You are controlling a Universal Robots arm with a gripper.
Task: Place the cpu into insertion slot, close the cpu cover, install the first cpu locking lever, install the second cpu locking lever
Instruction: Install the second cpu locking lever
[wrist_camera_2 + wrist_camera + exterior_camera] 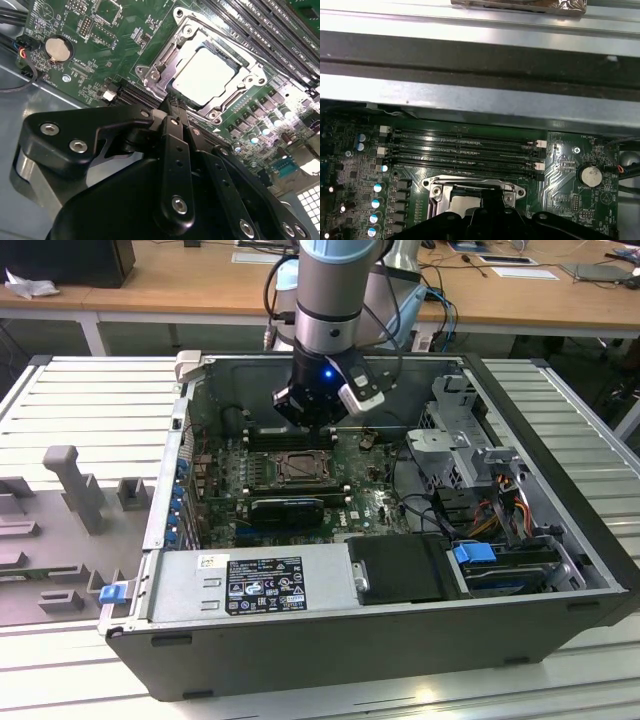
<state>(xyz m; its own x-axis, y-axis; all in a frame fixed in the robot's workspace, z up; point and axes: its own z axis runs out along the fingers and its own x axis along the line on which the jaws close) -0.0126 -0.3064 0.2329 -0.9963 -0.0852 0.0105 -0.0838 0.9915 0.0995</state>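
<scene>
I hang over an open computer case (560, 540) that lies on its side on a grey slatted surface (80, 390). My hand (312, 410) is down inside the case, above the green board (370, 500).

In the exterior view, the insertion slot (299, 469) sits near the middle of the board. My hand is at about 12 o'clock from the slot and close to it. A long black card (288, 508) lies at 6 o'clock from the slot, just beside it. The long thin memory slots (285, 437) lie at 12 o'clock from it, under my hand. A big silver box (250, 585) with a label is farther off at 6 o'clock.

In the second wrist view, the cpu (205, 75) is in the slot with its pale shiny face up. The cpu cover (167, 60) lies flat down around it, and the cpu shows through the window. The tip of my hand (171, 105) is just beside one edge of the cover. I cannot tell if it touches. My hand is closed. It holds nothing that I can see.

A round silver battery (59, 49) sits on the board, well apart from the slot.
</scene>
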